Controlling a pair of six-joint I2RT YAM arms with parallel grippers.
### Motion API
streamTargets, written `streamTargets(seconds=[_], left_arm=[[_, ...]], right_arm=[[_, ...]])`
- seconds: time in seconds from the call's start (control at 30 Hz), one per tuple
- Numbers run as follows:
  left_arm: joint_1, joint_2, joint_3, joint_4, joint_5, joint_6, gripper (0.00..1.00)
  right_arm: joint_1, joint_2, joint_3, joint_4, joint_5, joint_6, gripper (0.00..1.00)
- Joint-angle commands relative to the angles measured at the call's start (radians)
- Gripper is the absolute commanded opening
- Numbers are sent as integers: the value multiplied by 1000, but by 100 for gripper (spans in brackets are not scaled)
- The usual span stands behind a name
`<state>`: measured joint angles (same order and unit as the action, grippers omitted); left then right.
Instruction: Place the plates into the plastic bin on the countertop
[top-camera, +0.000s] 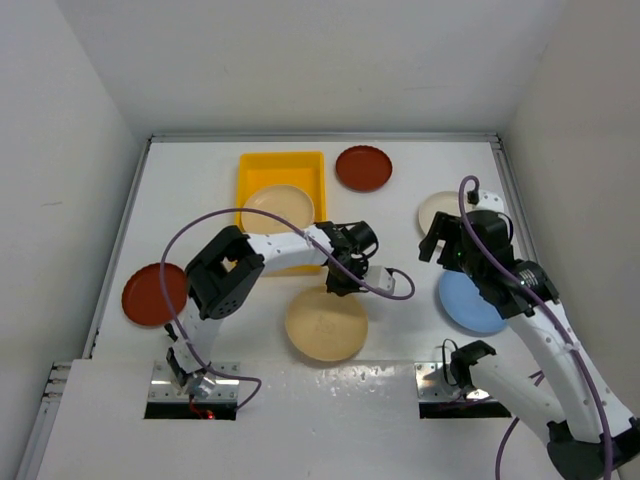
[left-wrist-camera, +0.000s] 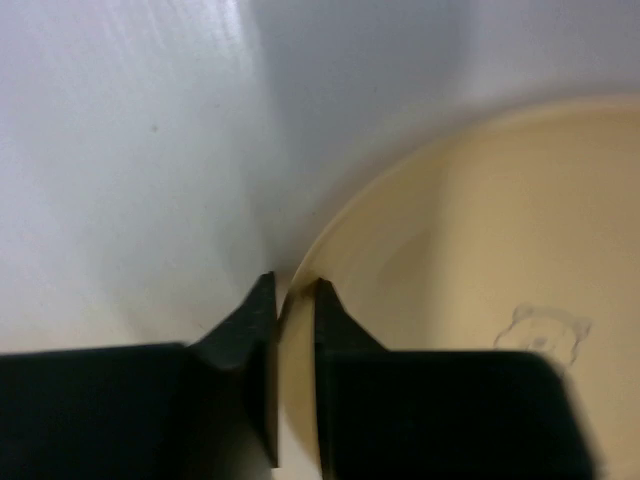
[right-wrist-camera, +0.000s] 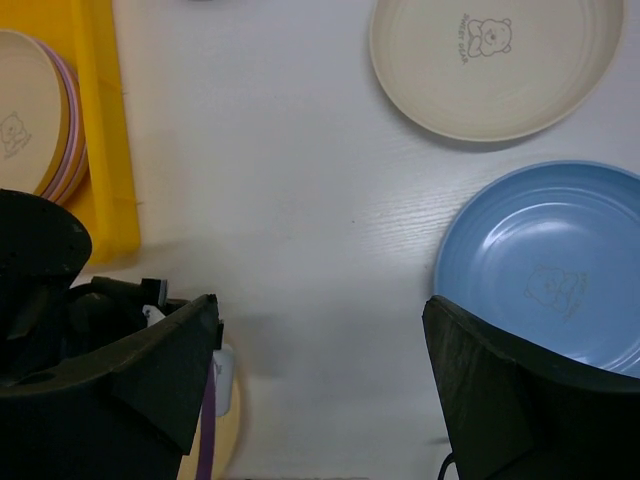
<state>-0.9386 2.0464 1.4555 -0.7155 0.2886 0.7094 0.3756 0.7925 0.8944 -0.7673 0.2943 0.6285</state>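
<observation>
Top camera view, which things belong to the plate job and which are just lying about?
Job: yellow bin, stack inside it, tan plate in left end effector, two dark red plates, cream plate, blue plate.
Not job: purple cables, mounting brackets.

Yellow plastic bin (top-camera: 280, 165) is noted at the far centre-left of the white countertop (top-camera: 410, 160), with its long axis front to back. A stack of plates (top-camera: 278, 208) is seen inside it: a tan plate is uppermost, with pink and purple rims below.

Recorded lying flat on the countertop:
- dark red plate (top-camera: 363, 168), just right of the bin
- second dark red plate (top-camera: 150, 294), far left
- cream plate (top-camera: 440, 210) and light blue plate (top-camera: 470, 305), at right, near each other
- tan-yellow plate (top-camera: 326, 325), front centre, its rim pinched by the left gripper (top-camera: 335, 285)
</observation>
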Motion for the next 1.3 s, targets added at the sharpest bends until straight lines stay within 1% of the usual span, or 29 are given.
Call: streamTargets(seconds=[0.0, 0.03, 0.1, 0.17, 0.2, 0.4, 0.5, 0.63, 0.7, 0.73, 0.77, 0.83, 0.87, 1.0, 1.03, 1.07, 1.1, 1.13, 1.17, 1.2, 1.27], left_arm=[[-19, 25, -20, 16, 9, 1, 4], [-19, 11, -20, 16, 9, -16, 0], [-8, -5, -1, 16, 9, -68, 0], [14, -20, 29, -21, 47, -106, 0], [14, -32, 72, -38, 67, -146, 0], [107, -54, 241, -150, 228, -274, 0], [182, -75, 314, -171, 296, -358, 0], [259, -100, 394, -171, 360, -404, 0], [323, -123, 427, -180, 388, -425, 0], [349, -138, 462, -180, 397, -426, 0], [404, -150, 477, -180, 406, -442, 0], [463, -160, 525, -180, 406, -458, 0], [519, -160, 537, -180, 387, -458, 0], [639, -160, 559, -168, 198, -468, 0], [662, -160, 559, -159, 184, -469, 0], [707, -160, 559, -159, 184, -479, 0], [728, -151, 559, -150, 196, -491, 0], [748, -150, 559, -150, 205, -492, 0], [783, -138, 559, -150, 216, -502, 0], [800, -138, 549, -150, 225, -502, 0], [836, -117, 537, -141, 236, -502, 0]], right_arm=[[0, -22, 25, 2, 39, -4, 82], [3, -29, 23, 0, 49, -3, 82], [3, -36, 20, 5, 54, -1, 82], [2, -52, 17, 5, 71, 11, 82], [0, -61, 20, 2, 74, 17, 81], [3, -95, 21, -18, 95, 30, 81], [3, -88, 32, -39, 118, 39, 81], [0, -59, 38, -44, 135, 56, 81], [0, -38, 40, -35, 134, 59, 81], [0, -9, 44, -18, 131, 57, 81], [-1, 2, 43, -10, 120, 56, 81], [-3, 49, 47, 29, 98, 48, 81], [-3, 66, 49, 43, 85, 42, 81], [-6, 166, 75, 130, 28, 8, 81], [-4, 230, 92, 149, 23, -1, 81], [-9, 253, 116, 160, 3, -7, 81], [-13, 325, 132, 178, -15, -22, 81], [-21, 350, 146, 183, -42, -36, 81], [-23, 378, 194, 195, -56, -41, 81], [-38, 475, 208, 200, -108, -52, 81], [-49, 522, 271, 210, -139, -59, 81]])
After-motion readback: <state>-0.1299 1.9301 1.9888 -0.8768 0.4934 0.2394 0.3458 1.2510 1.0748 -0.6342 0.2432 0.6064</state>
